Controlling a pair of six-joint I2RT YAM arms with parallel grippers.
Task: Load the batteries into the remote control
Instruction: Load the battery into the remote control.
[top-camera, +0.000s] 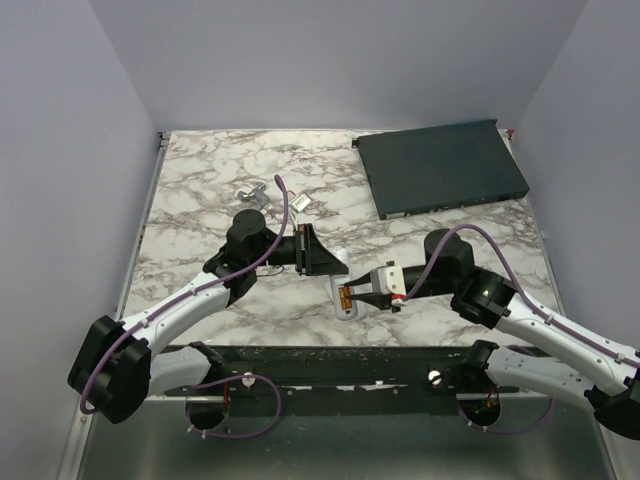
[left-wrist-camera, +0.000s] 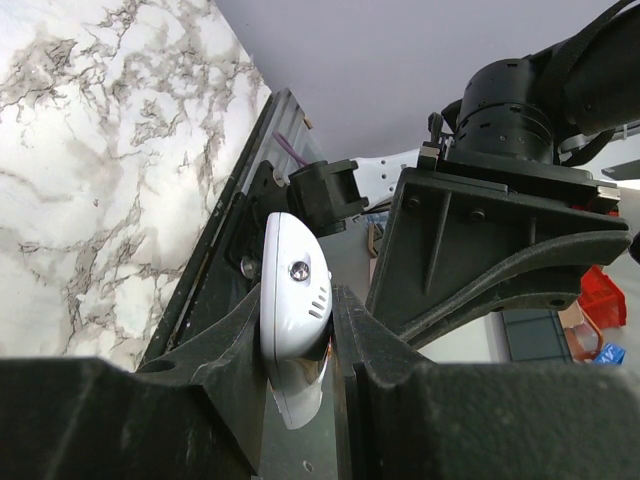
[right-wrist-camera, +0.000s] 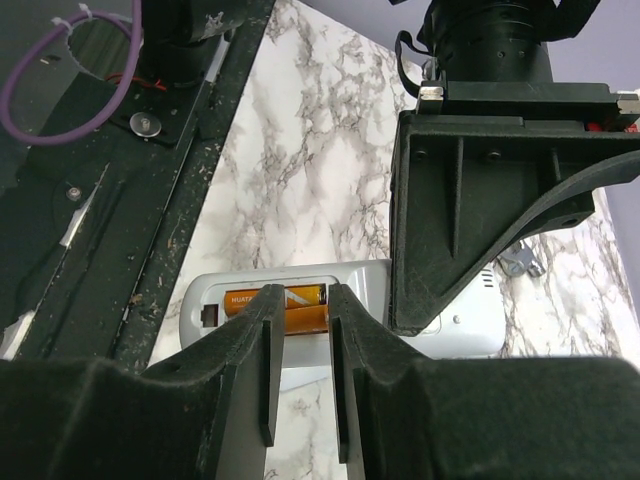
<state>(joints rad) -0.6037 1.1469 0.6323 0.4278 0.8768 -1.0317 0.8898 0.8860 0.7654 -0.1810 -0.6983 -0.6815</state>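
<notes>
Right wrist view gives you the remote (right-wrist-camera: 460, 335) held across the lower middle of the frame, well above the marble table (right-wrist-camera: 300, 150). Its recess faces up, with two batteries (right-wrist-camera: 250, 298) side by side in it. Your right claw (right-wrist-camera: 303, 293) sits directly over that recess. Its fingers stand a narrow slot apart, and the lower battery shows through the slot. You cannot tell whether the tips pinch that battery, merely touch it, or clear it.

Left wrist view is plainer. The left claw (left-wrist-camera: 298, 295) is pinching the remote, whose rounded white end stands in the lower middle of the frame, wedged between the two black fingers.

Top view puts the remote just below the centre of the frame, between the two claws. The left claw grips its upper end. The right claw reaches in from the right to its lower end, where a bit of orange shows at the fingertips. A dark box (top-camera: 440, 168) lies at the upper right, well apart from both.
</notes>
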